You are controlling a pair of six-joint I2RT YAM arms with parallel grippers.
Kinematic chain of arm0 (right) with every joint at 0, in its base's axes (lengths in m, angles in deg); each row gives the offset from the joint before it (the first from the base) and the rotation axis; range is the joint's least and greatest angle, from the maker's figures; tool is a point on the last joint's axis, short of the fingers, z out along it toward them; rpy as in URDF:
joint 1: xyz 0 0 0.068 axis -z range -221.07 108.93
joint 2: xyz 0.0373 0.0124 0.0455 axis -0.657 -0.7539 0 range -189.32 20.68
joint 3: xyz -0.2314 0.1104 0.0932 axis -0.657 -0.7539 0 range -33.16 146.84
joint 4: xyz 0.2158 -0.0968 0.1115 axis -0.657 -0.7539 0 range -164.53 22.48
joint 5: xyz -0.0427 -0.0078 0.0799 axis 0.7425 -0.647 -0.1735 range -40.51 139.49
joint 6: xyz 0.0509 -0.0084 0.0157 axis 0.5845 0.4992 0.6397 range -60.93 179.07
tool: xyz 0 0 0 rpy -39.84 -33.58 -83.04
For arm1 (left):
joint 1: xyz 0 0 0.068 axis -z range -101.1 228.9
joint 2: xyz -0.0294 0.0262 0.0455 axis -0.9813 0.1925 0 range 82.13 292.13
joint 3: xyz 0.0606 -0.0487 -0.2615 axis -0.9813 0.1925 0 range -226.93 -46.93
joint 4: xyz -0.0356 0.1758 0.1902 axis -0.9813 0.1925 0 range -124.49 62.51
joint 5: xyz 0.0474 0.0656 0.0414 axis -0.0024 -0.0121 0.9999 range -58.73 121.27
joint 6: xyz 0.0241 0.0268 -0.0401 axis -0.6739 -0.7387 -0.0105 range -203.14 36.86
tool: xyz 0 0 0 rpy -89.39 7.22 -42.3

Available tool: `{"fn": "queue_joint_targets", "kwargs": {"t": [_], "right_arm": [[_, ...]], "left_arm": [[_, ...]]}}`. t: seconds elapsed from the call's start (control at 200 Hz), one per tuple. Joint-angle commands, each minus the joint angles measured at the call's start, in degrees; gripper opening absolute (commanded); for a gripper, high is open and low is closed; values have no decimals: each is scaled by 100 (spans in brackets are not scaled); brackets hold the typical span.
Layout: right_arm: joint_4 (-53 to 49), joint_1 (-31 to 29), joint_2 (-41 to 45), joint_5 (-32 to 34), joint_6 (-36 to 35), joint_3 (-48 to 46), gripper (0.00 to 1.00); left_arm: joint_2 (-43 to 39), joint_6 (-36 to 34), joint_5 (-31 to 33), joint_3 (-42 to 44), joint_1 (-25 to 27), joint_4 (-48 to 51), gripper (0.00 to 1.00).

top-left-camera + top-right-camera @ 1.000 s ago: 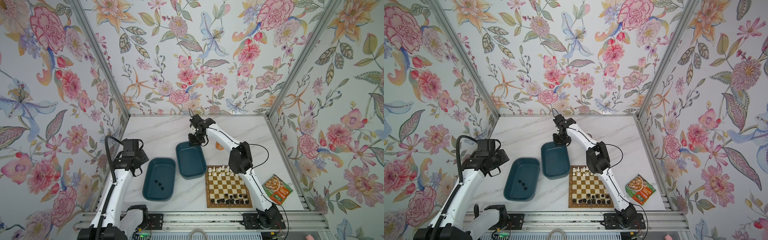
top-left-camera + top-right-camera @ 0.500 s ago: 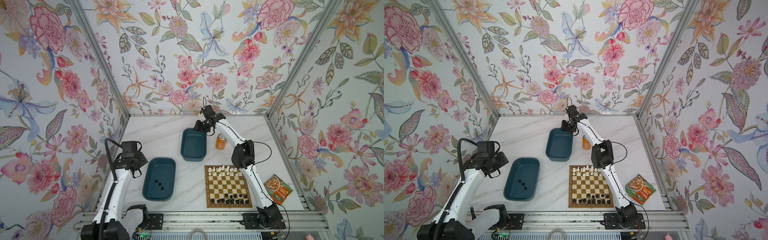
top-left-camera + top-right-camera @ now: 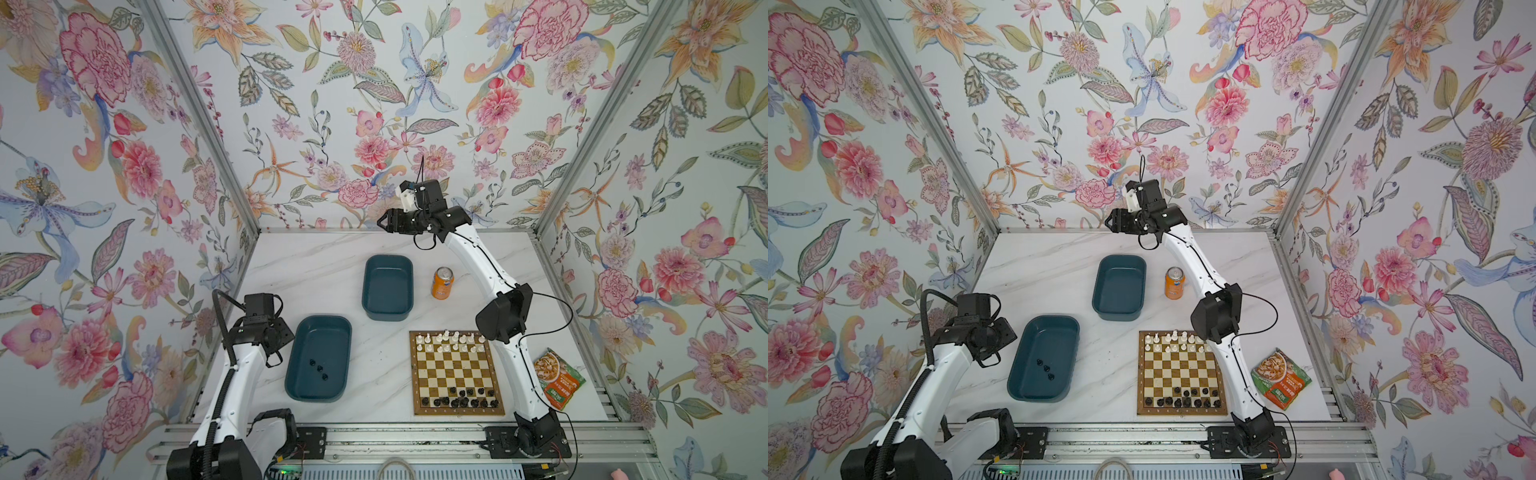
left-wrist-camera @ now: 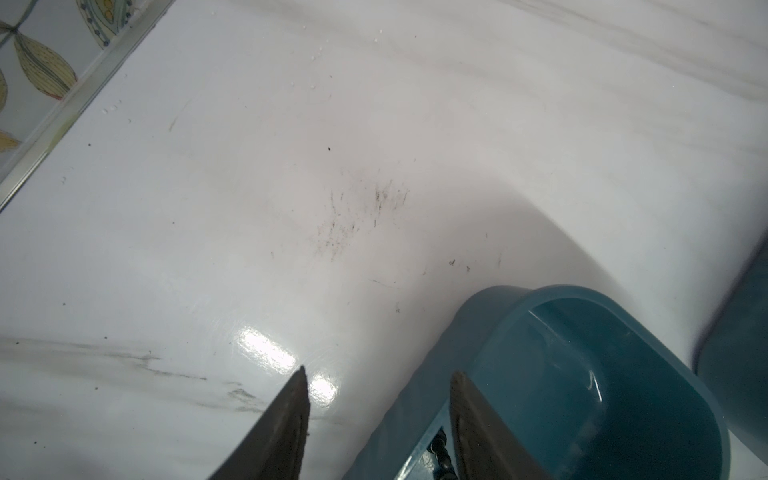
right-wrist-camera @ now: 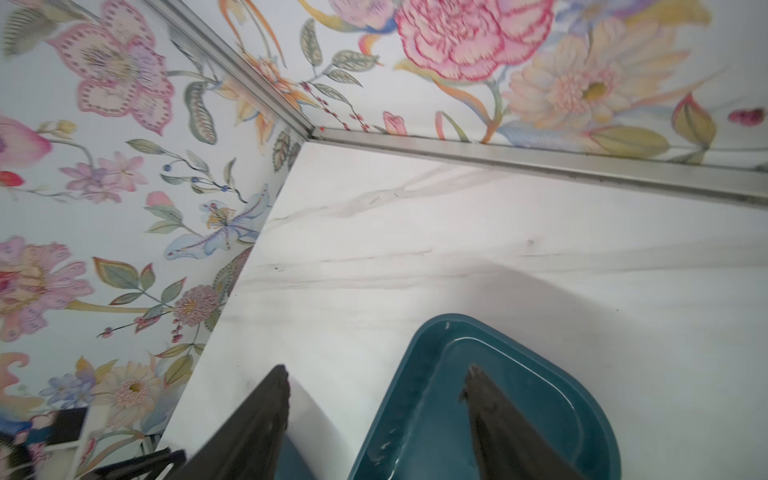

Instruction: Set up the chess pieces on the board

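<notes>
Board [image 3: 455, 370] on marble tabletop [image 3: 316, 282], floral walls [image 3: 124, 124]

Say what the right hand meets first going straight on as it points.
Probably bare tabletop near the far corner, else the floral wall; depth is unclear. The teal tray sits below the right hand, not ahead.

We see bright, even light, seemingly from overhead. Glare spots the glossy white marble tabletop [image 4: 266, 349]; soft shadows cross it. The flowered wallpaper [image 5: 83, 270] blurs toward the right wrist view's edges.
</notes>
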Motion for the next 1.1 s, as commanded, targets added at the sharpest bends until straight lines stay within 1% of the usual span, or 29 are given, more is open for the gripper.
{"fn": "queue_joint_targets", "kwargs": {"t": [0.0, 0.15, 0.34, 0.49, 0.641, 0.816, 0.966, 1.096], "right_arm": [[-282, -191, 533, 110, -296, -385, 68], [-366, -426, 1121, 352, -520, -1087, 68], [-340, -575, 1666, 414, -549, -2029, 67], [-240, -570, 2094, 416, -602, -2679, 67], [-244, -463, 2391, 326, -632, -3036, 67], [-243, -282, 2741, 200, -672, -3472, 68], [-322, -251, 2980, 183, -750, -3797, 68], [-389, -233, 3195, 199, -787, -4134, 69]], "left_arm": [[241, -1, -102, 110, -54, 156, 54], [236, 276, -302, 295, -58, 122, 54], [8, 430, -277, 526, -70, 239, 54], [-173, 609, -468, 692, -62, 179, 53], [-321, 790, -698, 919, -60, 46, 51], [-584, 1007, -822, 1012, -34, 89, 50], [-849, 1399, -937, 1165, 195, 108, 49], [-949, 1786, -884, 1211, 660, 117, 49]]}}
